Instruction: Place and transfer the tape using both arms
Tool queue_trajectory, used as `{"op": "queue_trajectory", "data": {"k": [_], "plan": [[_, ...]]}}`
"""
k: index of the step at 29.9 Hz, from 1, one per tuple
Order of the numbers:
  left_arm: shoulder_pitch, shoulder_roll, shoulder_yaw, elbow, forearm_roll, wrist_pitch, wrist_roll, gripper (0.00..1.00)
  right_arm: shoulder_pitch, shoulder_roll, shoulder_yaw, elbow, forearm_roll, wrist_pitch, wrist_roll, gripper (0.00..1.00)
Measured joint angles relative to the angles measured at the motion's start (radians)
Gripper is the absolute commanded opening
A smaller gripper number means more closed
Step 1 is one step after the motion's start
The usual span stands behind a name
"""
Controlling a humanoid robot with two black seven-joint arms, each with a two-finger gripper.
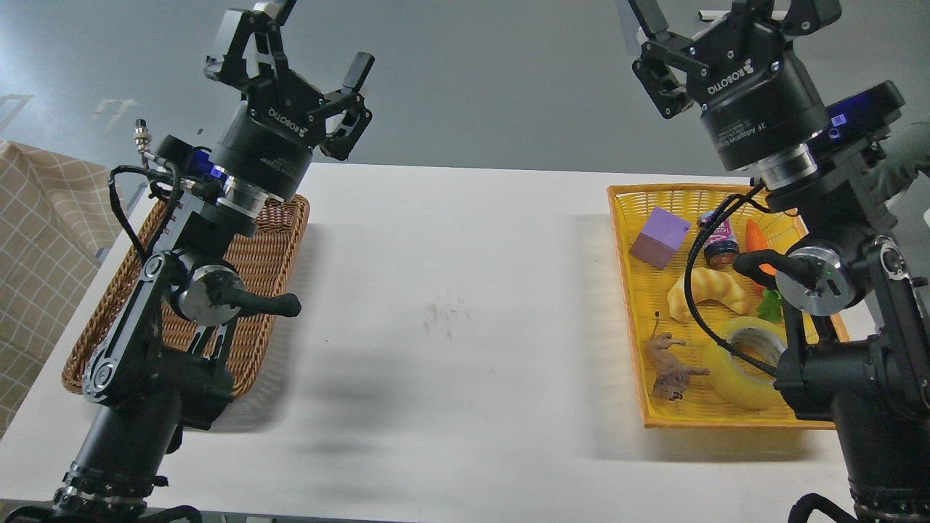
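The tape [737,367], a translucent yellow roll with a grey-white core, lies flat in the near middle part of the yellow basket [623,290], partly hidden behind my right arm. My left gripper [305,47] is open and empty, raised above the far end of the brown wicker basket [270,247]. My right gripper [726,18] is open and empty, held high above the far edge of the yellow basket, with its fingertips partly cut off by the top edge of the view.
The yellow basket also holds a purple block [660,237], a small can [721,243], a carrot [758,236], a croissant [708,289] and a toy lion [672,370]. The white table [450,312] lies between the baskets. A checked cloth [36,240] hangs at the left.
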Motion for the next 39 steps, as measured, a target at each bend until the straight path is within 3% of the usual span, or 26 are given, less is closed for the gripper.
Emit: {"op": "queue_trajectory", "data": {"k": [7, 18, 24, 27, 31, 39], "plan": [[0.016, 0.011, 0.007, 0.0, 0.153, 0.062, -0.091, 0.99, 0.019, -0.213, -0.031, 0.018, -0.121, 0.007, 0.01, 0.99], [0.006, -0.008, 0.003, 0.0, 0.085, 0.058, -0.091, 0.99, 0.01, -0.498, -0.085, 0.012, -0.525, 0.01, 0.016, 1.0], [0.004, -0.01, 0.005, 0.0, 0.055, 0.059, -0.088, 0.99, 0.005, -0.556, -0.037, 0.01, -0.367, 0.095, 0.104, 1.0], [0.003, -0.01, 0.004, 0.0, 0.055, 0.061, -0.088, 0.99, -0.024, -0.57, 0.037, 0.013, -0.249, 0.105, 0.111, 1.0], [0.004, -0.013, 0.004, 0.0, 0.057, 0.064, -0.089, 0.99, -0.077, -0.707, 0.19, -0.015, -0.15, 0.106, 0.118, 1.0], [0.009, -0.013, 0.006, -0.003, 0.06, 0.067, -0.094, 0.99, -0.113, -0.574, 0.244, -0.037, -0.141, 0.106, 0.144, 0.99]]}}
